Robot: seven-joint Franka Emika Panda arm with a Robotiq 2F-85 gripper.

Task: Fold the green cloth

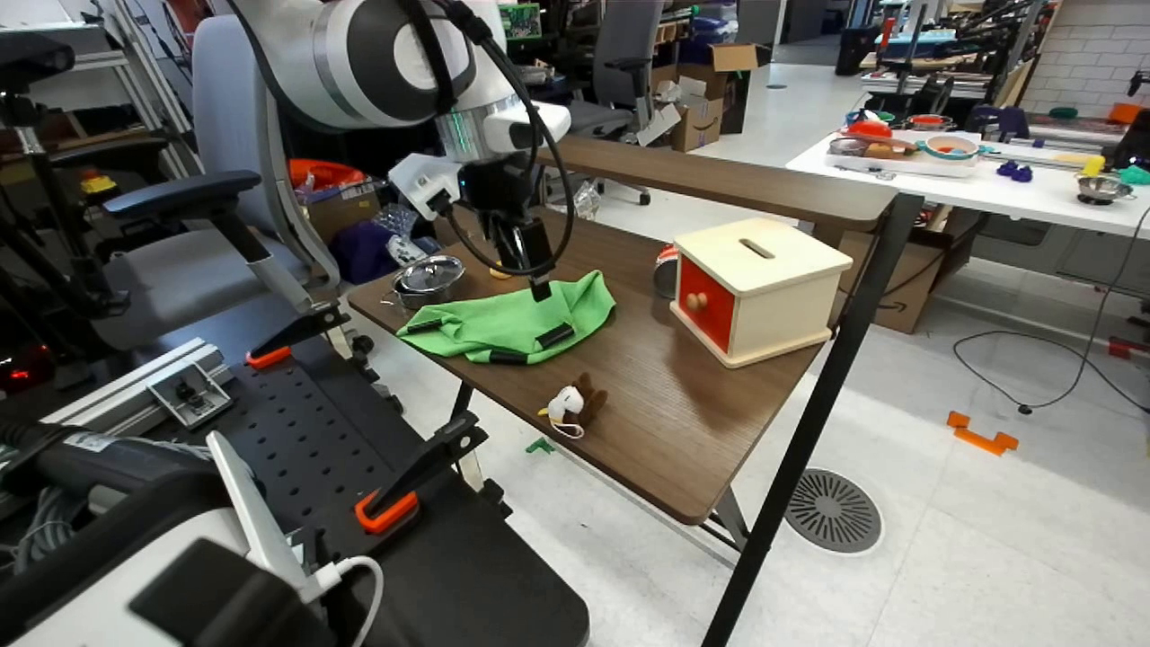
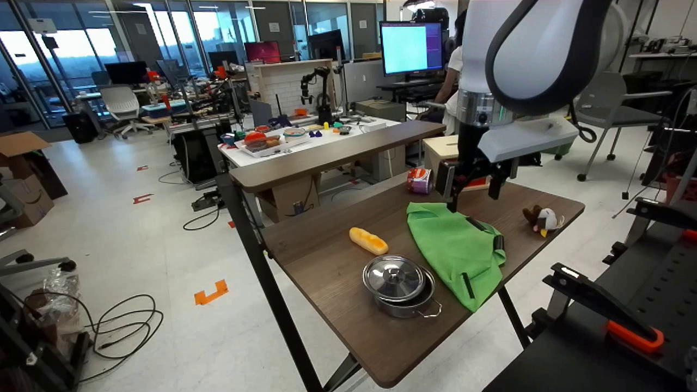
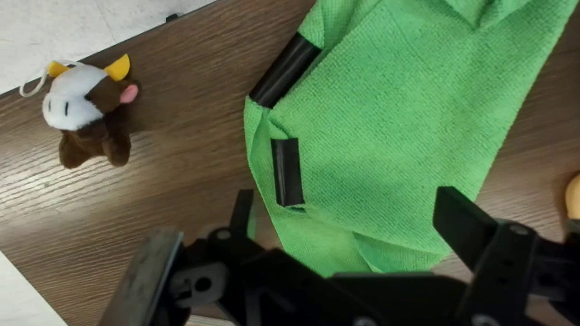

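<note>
The green cloth lies wrinkled on the brown table, with black strips along one edge. It shows in both exterior views (image 1: 490,323) (image 2: 454,247) and in the wrist view (image 3: 398,117). In the wrist view its lower end has overlapping layers and a small open crease. My gripper (image 3: 345,192) is open, its two black fingers wide apart with this end of the cloth between them in the picture. In both exterior views the gripper (image 1: 530,270) (image 2: 472,202) hangs over that end, pointing down. It holds nothing. The palm hides the cloth's lowest tip in the wrist view.
A plush cow toy (image 3: 90,108) lies near the table edge beside the cloth. A lidded metal pot (image 2: 400,283) and a yellow-orange bread piece (image 2: 368,241) lie on its other side. A red can (image 2: 419,181) and a wooden box with red front (image 1: 759,288) stand beyond.
</note>
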